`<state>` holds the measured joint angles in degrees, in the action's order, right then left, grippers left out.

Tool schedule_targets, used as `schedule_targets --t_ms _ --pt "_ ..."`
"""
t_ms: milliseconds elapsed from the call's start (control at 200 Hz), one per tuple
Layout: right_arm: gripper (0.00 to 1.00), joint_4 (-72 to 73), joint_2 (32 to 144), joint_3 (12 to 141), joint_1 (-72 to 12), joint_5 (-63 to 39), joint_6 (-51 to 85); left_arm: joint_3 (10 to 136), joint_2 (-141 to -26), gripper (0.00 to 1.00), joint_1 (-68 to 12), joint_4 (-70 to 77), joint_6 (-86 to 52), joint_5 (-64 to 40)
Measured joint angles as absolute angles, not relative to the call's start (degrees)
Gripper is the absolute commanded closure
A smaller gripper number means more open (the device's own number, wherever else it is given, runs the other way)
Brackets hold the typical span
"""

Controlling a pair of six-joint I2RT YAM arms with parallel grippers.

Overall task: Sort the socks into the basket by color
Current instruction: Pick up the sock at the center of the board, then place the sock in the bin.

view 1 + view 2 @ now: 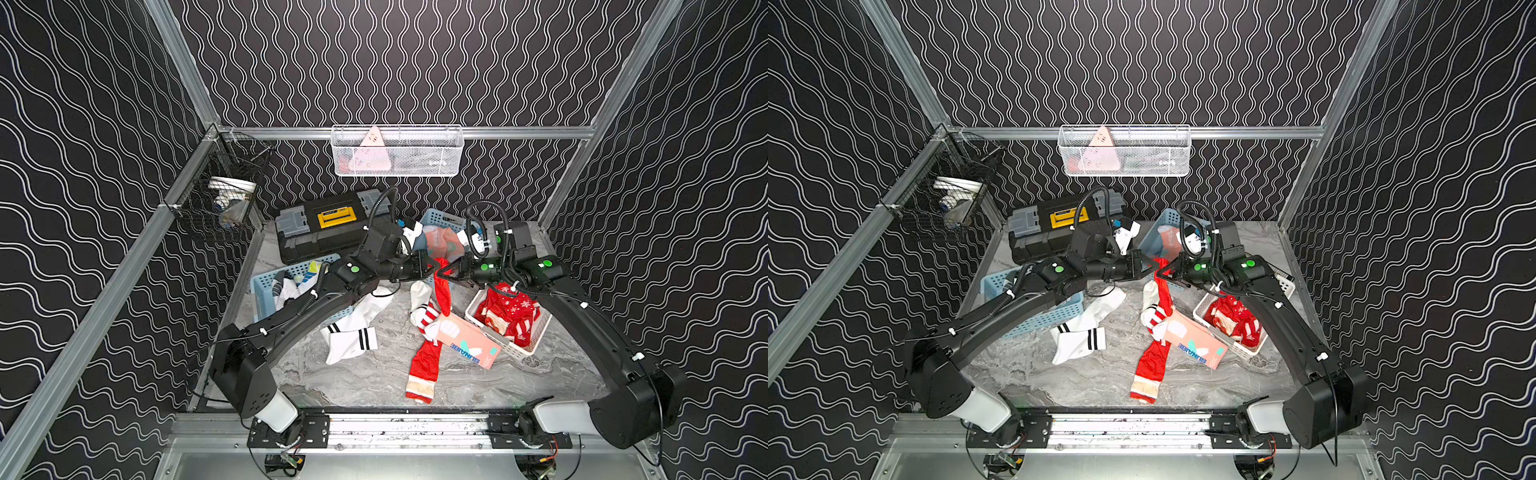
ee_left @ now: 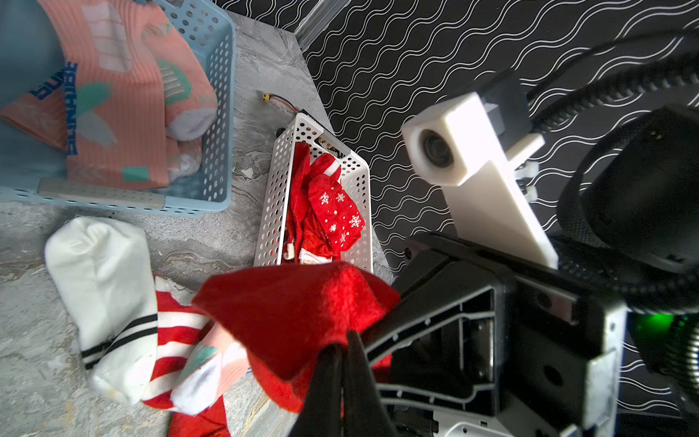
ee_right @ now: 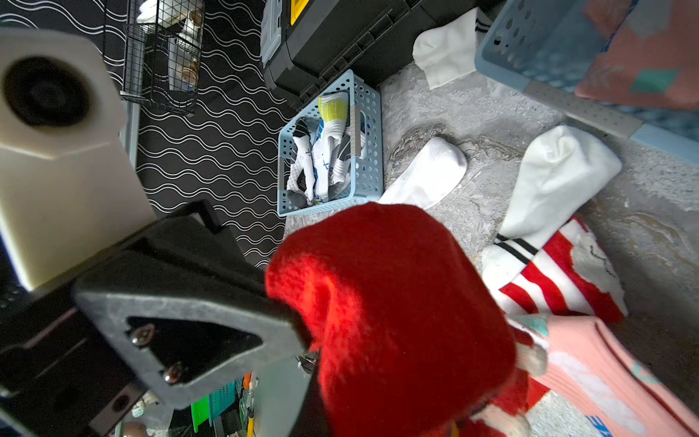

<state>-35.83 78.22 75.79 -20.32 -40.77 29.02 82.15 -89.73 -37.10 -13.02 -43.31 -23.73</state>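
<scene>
A plain red sock (image 1: 444,286) hangs above the table's middle, pinched from both sides. My left gripper (image 1: 435,268) is shut on its top edge, and its fingers (image 2: 333,378) nip the red sock (image 2: 295,314) in the left wrist view. My right gripper (image 1: 451,272) faces it, shut on the same sock (image 3: 397,302), which hides its jaws. The sock's tail hangs above loose socks: a red-white striped one (image 1: 428,316), a salmon-pink one (image 1: 469,340), a long red one (image 1: 424,365) and white black-striped ones (image 1: 353,332). The white basket (image 1: 536,340) holds red socks.
A blue basket (image 1: 259,291) at the left holds white socks. Another blue basket (image 1: 436,216) at the back holds salmon-pink ones. A black toolbox (image 1: 324,232) stands at the back left. A dark wire basket (image 1: 220,208) and a white mesh basket (image 1: 395,151) hang on the walls.
</scene>
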Motion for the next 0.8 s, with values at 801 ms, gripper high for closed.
schedule_targets --t_ms 801 --pt "1.0 -44.62 80.47 80.05 0.93 -28.69 27.14 79.7 -82.06 0.33 -32.58 -28.71 -34.96 -15.86"
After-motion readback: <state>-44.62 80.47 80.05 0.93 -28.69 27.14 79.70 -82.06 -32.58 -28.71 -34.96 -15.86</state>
